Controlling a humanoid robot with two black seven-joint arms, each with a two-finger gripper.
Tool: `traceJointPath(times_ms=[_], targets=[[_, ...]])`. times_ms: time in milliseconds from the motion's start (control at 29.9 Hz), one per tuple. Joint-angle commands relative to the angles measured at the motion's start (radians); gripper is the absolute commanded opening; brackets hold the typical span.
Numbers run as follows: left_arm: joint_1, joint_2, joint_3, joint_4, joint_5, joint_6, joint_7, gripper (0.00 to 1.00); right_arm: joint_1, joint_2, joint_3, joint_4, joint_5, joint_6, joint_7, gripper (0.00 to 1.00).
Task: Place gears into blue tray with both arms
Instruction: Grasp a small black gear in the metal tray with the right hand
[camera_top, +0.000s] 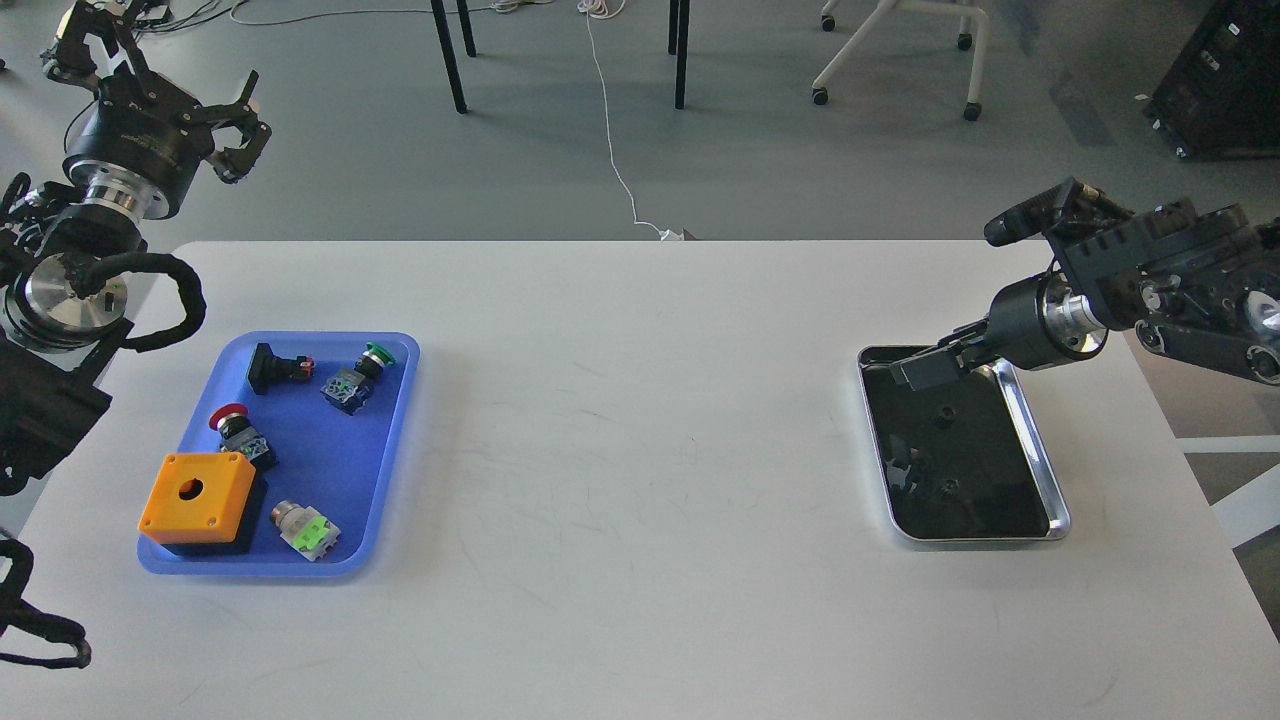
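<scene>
Two tiny black gears lie on the dark bottom of the steel tray (1040, 470) at the right, one gear (941, 415) near its middle and another gear (948, 487) closer to me. My right gripper (922, 369) hangs over the tray's far left corner, above and left of the upper gear; its dark fingers cannot be told apart. The blue tray (325, 460) sits at the left of the table. My left gripper (165, 80) is raised beyond the table's far left corner, fingers spread open and holding nothing.
The blue tray holds an orange box (195, 497), a red push-button (232, 425), a green push-button (355, 380), a black switch (272, 367) and a green-and-white switch (305, 530). Between the trays lies bare white table (640, 450). Chair legs and cables are on the floor beyond.
</scene>
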Motion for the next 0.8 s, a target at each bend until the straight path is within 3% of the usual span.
traceJointPath(times_ms=[0,234,535,769], targets=[[0.001,0.001,-0.002,-0.001,0.0,-0.002,0.0,0.98,-0.027,0.0,-0.005,-0.021,-0.008,-0.011,0.002,0.95],[0.001,-0.008,0.0,-0.001,0.0,0.004,0.0,0.98,-0.053,0.029,-0.008,-0.059,-0.059,-0.005,-0.002,0.83],[0.001,-0.006,-0.003,-0.001,0.0,-0.004,-0.002,0.98,-0.085,0.072,-0.005,-0.107,-0.056,0.047,-0.021,0.82],[0.006,-0.008,-0.002,-0.001,0.0,-0.004,-0.002,0.98,-0.132,0.147,-0.031,-0.188,-0.059,0.047,-0.038,0.72]])
